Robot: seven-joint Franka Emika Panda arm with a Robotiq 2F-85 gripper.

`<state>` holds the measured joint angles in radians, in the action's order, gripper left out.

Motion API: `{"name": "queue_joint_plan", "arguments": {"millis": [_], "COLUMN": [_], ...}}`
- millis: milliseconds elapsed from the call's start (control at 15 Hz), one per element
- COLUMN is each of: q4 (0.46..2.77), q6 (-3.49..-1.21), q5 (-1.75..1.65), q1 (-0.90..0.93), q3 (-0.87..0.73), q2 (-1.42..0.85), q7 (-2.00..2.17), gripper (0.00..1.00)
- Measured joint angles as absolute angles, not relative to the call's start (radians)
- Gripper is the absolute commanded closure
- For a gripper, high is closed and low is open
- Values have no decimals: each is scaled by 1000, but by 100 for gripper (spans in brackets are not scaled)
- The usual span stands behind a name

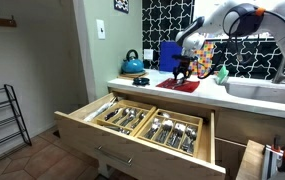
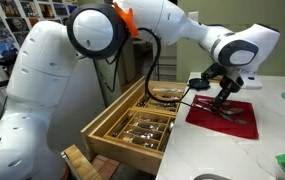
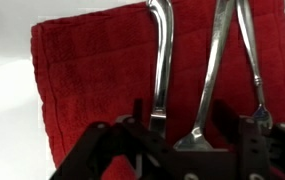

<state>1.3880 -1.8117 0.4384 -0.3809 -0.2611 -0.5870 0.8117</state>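
In both exterior views my gripper [image 1: 182,72] hangs just over the one red cloth [image 1: 174,88] on the counter [image 1: 210,96], behind the one open drawer [image 1: 122,148]. In the wrist view its jaws stand spread, pinching nothing, over three pieces of cutlery [image 3: 162,60] lying on that cloth. I judge this the release step, and the next move calls for lifting away from the cutlery [image 3: 208,90].

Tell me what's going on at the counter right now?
The Panda arm's gripper hangs low over a red towel on the counter, jaws apart. A fork lies on the towel between the fingers, apparently not gripped, with two more utensils beside it. The cutlery drawer below stands open.
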Motion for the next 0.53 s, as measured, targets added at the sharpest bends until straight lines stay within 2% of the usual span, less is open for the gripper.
{"name": "queue_joint_plan", "arguments": {"millis": [533], "q4": [1470], "q6": [-1908], "q5": [261], "q1": [-255], "q3": [-252], "q2": [-421], "q7": [618], "gripper": [0]}}
